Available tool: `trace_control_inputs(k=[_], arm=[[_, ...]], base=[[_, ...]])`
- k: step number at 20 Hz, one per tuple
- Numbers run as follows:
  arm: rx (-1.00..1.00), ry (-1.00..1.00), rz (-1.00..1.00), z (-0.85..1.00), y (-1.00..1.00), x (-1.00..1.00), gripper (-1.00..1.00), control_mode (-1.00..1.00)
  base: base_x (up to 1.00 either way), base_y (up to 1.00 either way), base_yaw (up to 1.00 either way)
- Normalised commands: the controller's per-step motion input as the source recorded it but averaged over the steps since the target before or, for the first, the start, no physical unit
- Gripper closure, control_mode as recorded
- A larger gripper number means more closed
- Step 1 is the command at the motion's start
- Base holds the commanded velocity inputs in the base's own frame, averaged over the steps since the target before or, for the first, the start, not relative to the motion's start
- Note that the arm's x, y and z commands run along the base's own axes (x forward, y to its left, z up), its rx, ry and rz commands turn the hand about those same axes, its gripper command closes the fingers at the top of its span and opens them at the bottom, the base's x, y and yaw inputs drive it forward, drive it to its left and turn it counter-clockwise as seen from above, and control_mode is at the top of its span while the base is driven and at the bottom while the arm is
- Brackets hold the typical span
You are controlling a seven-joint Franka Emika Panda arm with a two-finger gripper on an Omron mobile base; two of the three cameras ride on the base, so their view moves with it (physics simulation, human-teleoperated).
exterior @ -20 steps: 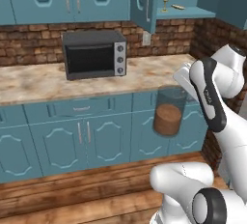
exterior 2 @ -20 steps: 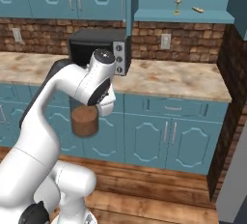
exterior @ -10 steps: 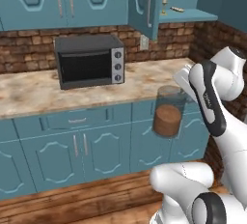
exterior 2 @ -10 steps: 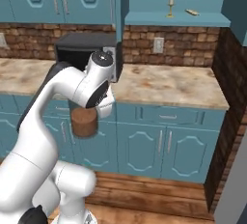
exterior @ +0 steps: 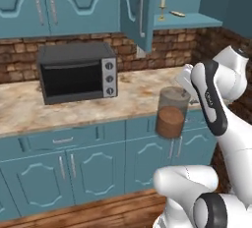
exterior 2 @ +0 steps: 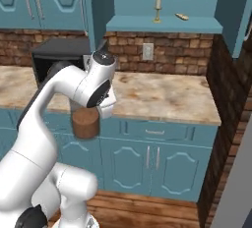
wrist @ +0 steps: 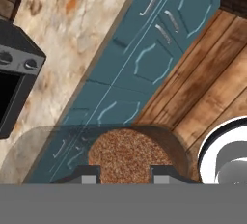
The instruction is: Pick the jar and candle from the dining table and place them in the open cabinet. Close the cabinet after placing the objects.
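My gripper is shut on the jar, a clear glass cylinder with brown inside. It hangs in the air in front of the counter's edge. The hand view looks down through the jar, with my gripper at its near side. From the right the jar hangs below the hand. The candle stands in its brass holder on the shelf of the open cabinet, above and beyond the jar. The same candle shows on the cabinet shelf. The dining table is out of view.
A black toaster oven sits on the marbled counter, left of the jar. The cabinet's open door juts out above the counter. A thin stick lies beside the candle. A brick side wall closes the right end.
The whole picture has slid left in both base views, so the base has driven right along the counter. The jar stays in the gripper, unmoved relative to the arm.
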Motion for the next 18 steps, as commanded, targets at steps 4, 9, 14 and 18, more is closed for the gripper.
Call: trace_control_inputs(k=[4, 9, 14, 18], arm=[[0.00, 0.00, 0.00, 0.00, 0.00, 0.00, 1.00, 1.00], [0.00, 0.00, 0.00, 0.00, 0.00, 0.00, 1.00, 1.00], [0.00, 0.00, 0.00, 0.00, 0.00, 0.00, 1.00, 1.00], [0.00, 0.00, 0.00, 0.00, 0.00, 0.00, 1.00, 1.00]], base=[[0.31, -0.98, 0.00], [0.59, -0.59, 0.00], [0.41, -0.05, -0.05], [0.34, 0.09, -0.07]])
